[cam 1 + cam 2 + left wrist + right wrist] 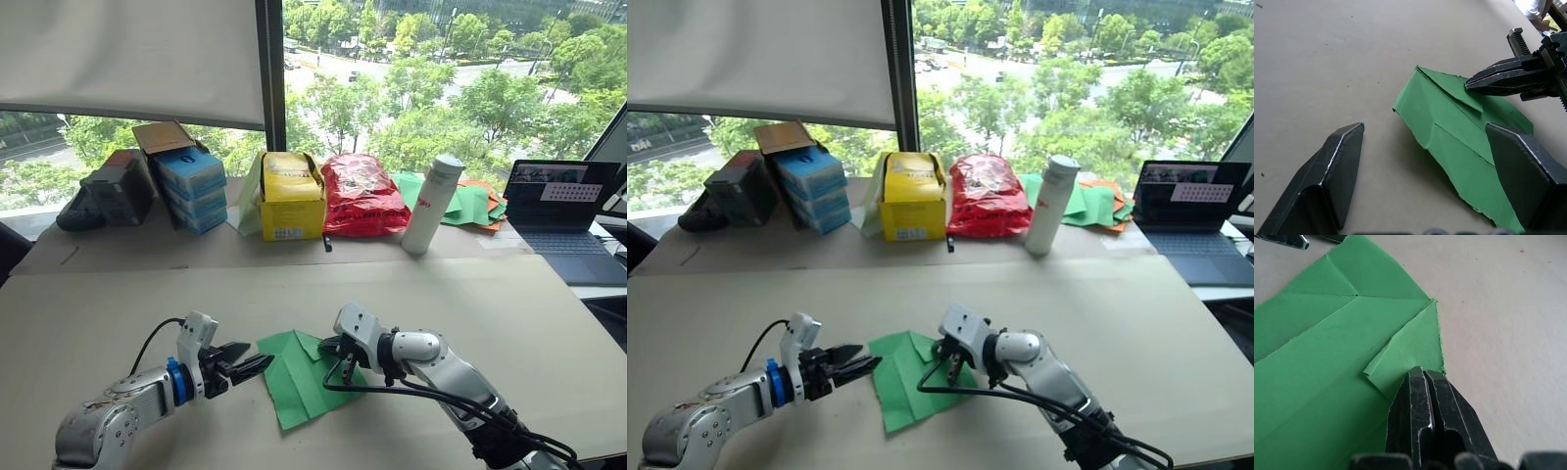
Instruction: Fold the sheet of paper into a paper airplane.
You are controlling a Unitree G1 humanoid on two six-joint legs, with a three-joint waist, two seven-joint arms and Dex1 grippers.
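Paper: the sheet of paper [306, 377], bright green, lies flat on the beige worktop [470, 313] near its front edge, between the two grippers. Creases run across it, and one small corner flap is folded in at the edge nearest the right gripper. Its torn-looking lower edge points toward 6 o'clock.

Left gripper [253, 365]: sits at 9 o'clock of the sheet, jaws spread wide, tips pointing toward the paper's left edge, the nearer one overlapping it in the head views. In the left wrist view the two fingers [1332, 171] straddle the near end of the sheet without gripping it; whether either one touches the paper cannot be told.

Right gripper [336, 345]: at 3 o'clock of the sheet, jaws pressed together, tips resting on the folded corner flap. In the right wrist view the closed fingers [1425, 411] meet right at the flap's edge; whether paper is pinched between them or only pressed under them cannot be told.

Back of worktop, 12 o'clock: yellow box [291, 196], red bag [361, 194] beside it, white bottle [433, 204] upright. At 11 o'clock, stack of blue boxes [192, 188]. At 1 o'clock, pile of green and orange sheets [470, 204], then open laptop [563, 220] at 2 o'clock
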